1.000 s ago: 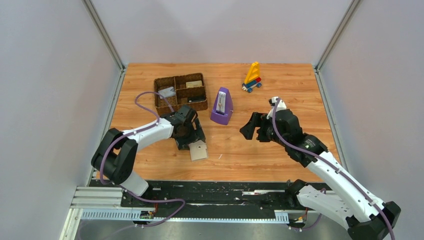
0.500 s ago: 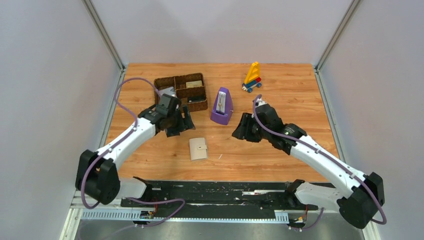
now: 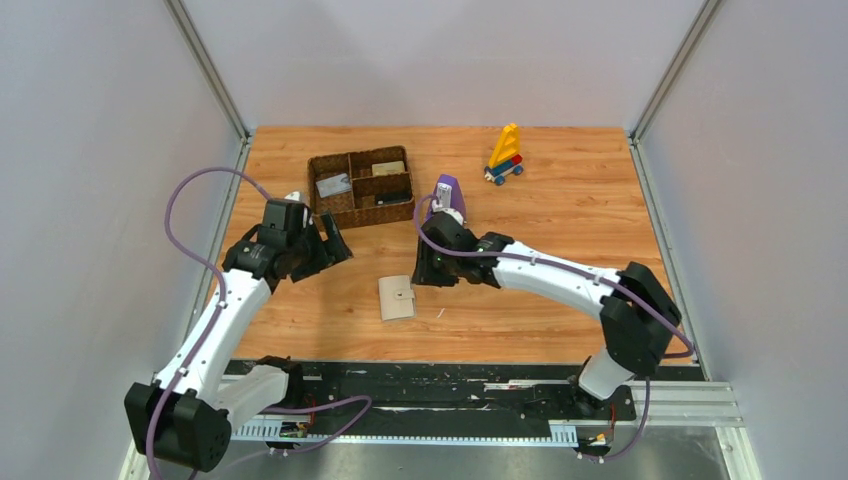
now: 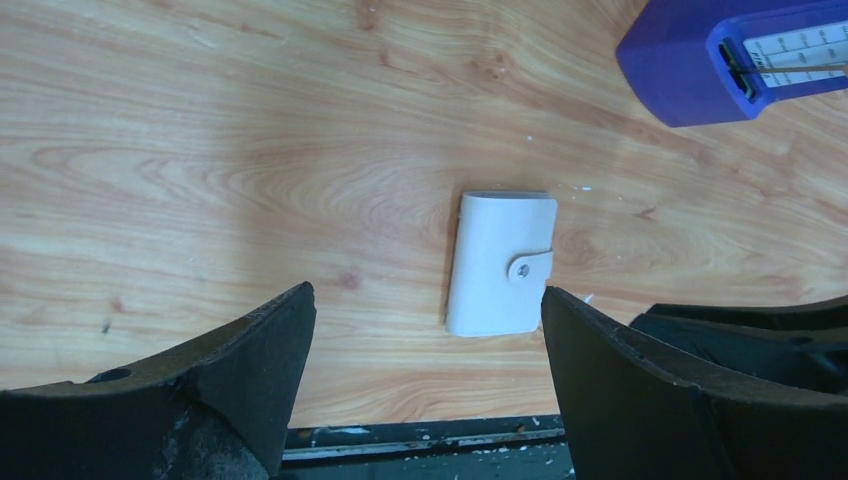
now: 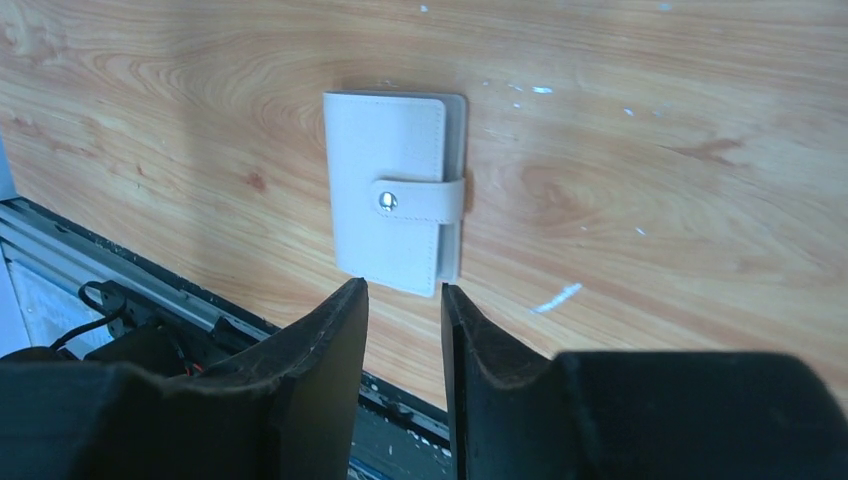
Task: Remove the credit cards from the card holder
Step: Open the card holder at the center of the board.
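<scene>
Wood table [image 3: 560,200] is carrying the tray [image 3: 385,212], cards [image 3: 333,185] seemingly lying in it, beyond the closed holder [image 5: 385,130]. The left gripper [image 4: 425,300] is hovering left of the holder, jaws wide apart. The right gripper [image 5: 404,290] is hanging close beside it, jaws barely apart and empty. Popping the snap [image 5: 387,202] likely needs the holder pinned. Only the top view is showing the tray.

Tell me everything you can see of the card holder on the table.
The pale off-white rectangular leather-look card holder lies flat on the wooden table, near its front edge. It is folded shut, a strap across one edge fastened by a small metal snap. Only the table touches it.
</scene>
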You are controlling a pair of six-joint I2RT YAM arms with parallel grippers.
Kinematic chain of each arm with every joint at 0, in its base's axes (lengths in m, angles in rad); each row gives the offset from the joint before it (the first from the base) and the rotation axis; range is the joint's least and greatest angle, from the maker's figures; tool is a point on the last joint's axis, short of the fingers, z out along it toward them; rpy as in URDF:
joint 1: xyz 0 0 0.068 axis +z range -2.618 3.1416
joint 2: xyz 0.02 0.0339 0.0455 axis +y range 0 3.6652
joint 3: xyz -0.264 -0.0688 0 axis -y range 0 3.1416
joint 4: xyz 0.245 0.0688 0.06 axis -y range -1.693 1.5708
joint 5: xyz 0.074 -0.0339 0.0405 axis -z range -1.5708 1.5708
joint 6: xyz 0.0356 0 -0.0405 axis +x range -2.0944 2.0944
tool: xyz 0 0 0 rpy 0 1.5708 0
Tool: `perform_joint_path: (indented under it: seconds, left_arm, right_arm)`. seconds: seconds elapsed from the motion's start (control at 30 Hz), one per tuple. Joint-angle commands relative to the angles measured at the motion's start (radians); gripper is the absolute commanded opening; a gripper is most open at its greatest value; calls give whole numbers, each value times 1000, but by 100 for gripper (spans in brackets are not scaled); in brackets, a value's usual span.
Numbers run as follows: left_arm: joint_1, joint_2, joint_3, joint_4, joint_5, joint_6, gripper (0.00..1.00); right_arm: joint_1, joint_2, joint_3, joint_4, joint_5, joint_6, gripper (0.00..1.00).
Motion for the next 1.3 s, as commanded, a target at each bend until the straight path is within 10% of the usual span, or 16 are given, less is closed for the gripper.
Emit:
perform_joint_path:
  seconds: [0.0, 1.27]
  left_arm:
    - [11, -37, 13, -67, -93, 6, 92]
    - [17, 39, -217, 140, 188, -69, 85]
  right_arm:
    - [34, 106, 104, 47, 30, 24, 33]
    - [140, 461, 320, -136, 216, 34, 28]
